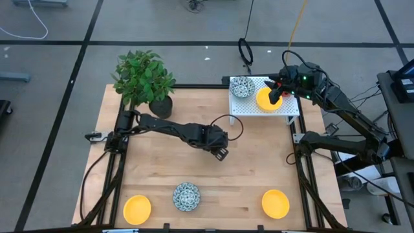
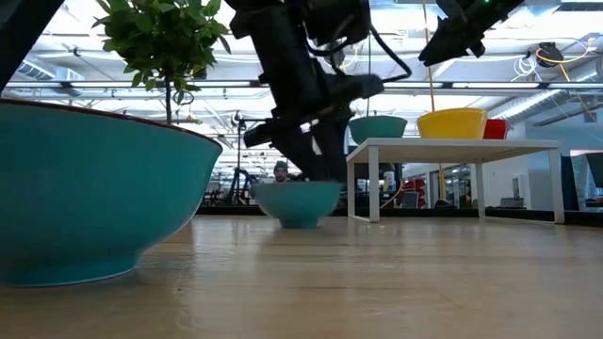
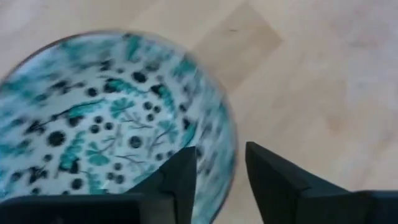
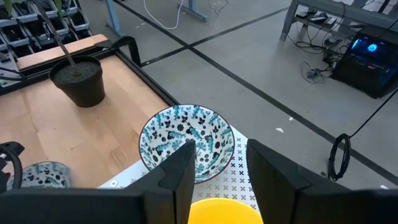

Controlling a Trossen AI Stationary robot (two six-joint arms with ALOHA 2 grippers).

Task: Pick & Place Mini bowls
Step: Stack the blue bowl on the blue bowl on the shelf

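Note:
My left gripper (image 1: 221, 153) is at the table's middle, open, over a white bowl with a blue-green pattern (image 3: 106, 118). One finger is inside its rim and one outside. In the low view this bowl (image 2: 300, 202) sits on the wood under the arm. My right gripper (image 1: 275, 96) is open and hovers above a yellow bowl (image 1: 264, 99) on the white rack (image 1: 288, 111) at the far right. A second patterned bowl (image 4: 186, 142) sits on the rack beside it. A red bowl (image 2: 495, 128) shows behind the yellow one. My left gripper (image 3: 221, 152) comes from above and stands astride the patterned bowl's rim (image 3: 229, 163), with one finger (image 3: 180, 177) inside the bowl and the other outside. A strip of wood shows between the rim and the outer finger. I cannot tell whether either finger touches the rim.
Along the near edge stand a yellow bowl (image 1: 137, 208), a patterned bowl (image 1: 186, 196) and another yellow bowl (image 1: 275, 203). A potted green plant (image 1: 145, 81) stands at the far left corner. Bare wood lies between the middle and the near row.

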